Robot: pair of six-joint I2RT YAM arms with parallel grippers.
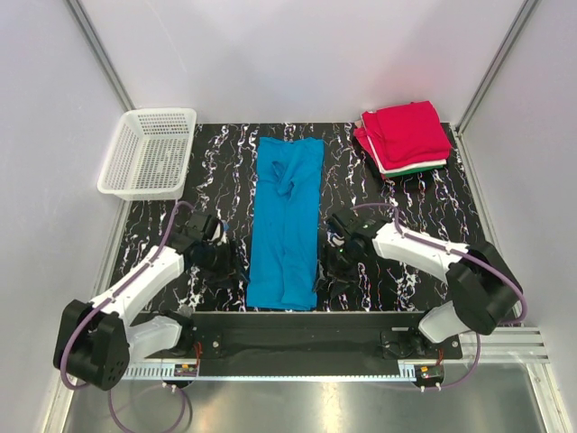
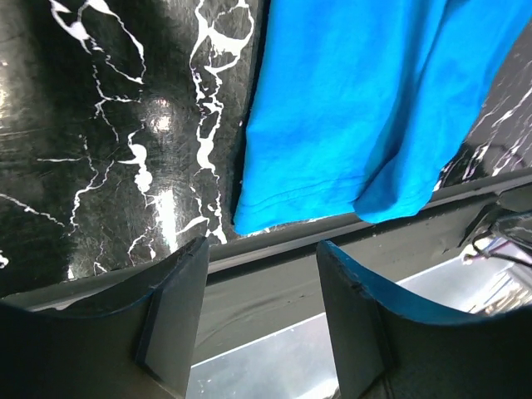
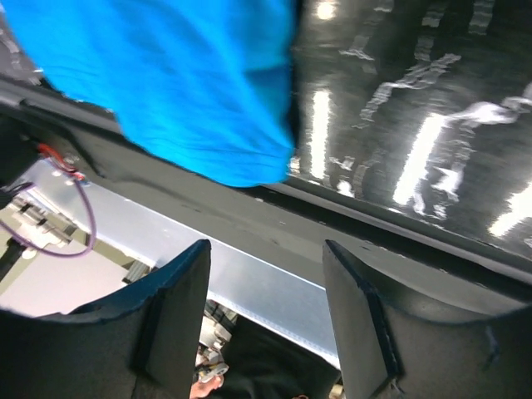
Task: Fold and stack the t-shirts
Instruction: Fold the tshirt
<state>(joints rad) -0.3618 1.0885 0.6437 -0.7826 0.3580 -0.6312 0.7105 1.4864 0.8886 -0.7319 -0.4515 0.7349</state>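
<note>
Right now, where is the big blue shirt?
In the top view, the blue t-shirt lies stretched down the middle of the table, between the left pincer and the right pincer, one end at the near edge.

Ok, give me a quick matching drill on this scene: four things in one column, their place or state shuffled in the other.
1. bright blue cloth t-shirt
2. white plastic mesh basket
3. red-topped stack of folded t-shirts
4. left gripper

A. far right corner
B. far left corner
C. lying as a long strip down the middle
D. open, holding nothing, just left of the strip's near end

Pairs: 1-C, 2-B, 3-A, 4-D
</note>
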